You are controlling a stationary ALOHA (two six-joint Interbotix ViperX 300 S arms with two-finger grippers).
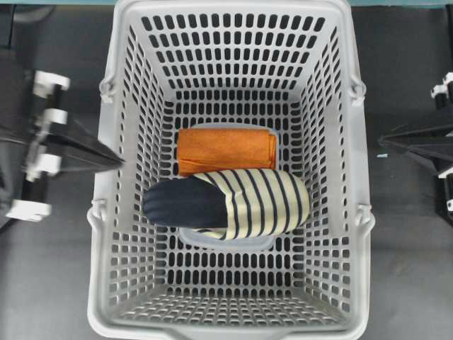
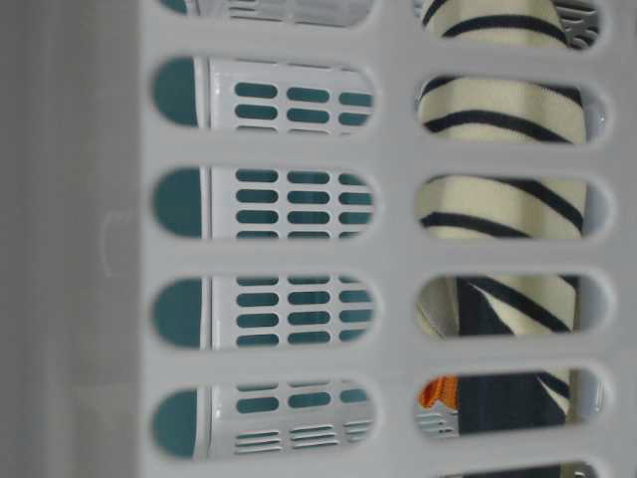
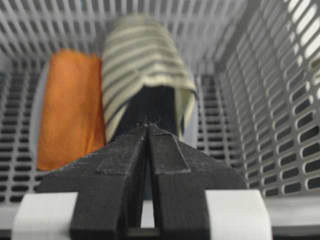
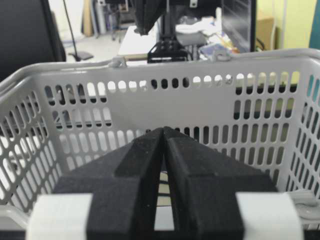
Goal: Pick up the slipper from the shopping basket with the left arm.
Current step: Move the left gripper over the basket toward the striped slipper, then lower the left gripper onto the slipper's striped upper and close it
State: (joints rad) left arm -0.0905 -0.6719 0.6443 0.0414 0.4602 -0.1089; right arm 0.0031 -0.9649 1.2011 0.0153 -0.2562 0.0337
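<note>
I see the large light-grey plastic shopping basket with slotted walls (image 1: 124, 212) standing on the dark counter (image 1: 49, 283), between my two arms. On its floor lies the soft cream-yellow slipper with navy stripes (image 1: 262, 202), sole down across the middle, with the dark navy heel part toward the left wall. Just behind it, touching it, lies the orange folded cloth (image 1: 225, 147).

My left gripper (image 1: 119, 161) is at the outer side of the left wall of the basket, at the rim, with the point directed at the slipper. Its two black fingers are pressed together and hold nothing. In the left wrist view the closed tips (image 3: 148, 127) point straight at the dark opening of the slipper (image 3: 145, 75), but they stay apart from it.

My right gripper (image 4: 163, 131) is outside the right wall, also pressed together and empty.
</note>
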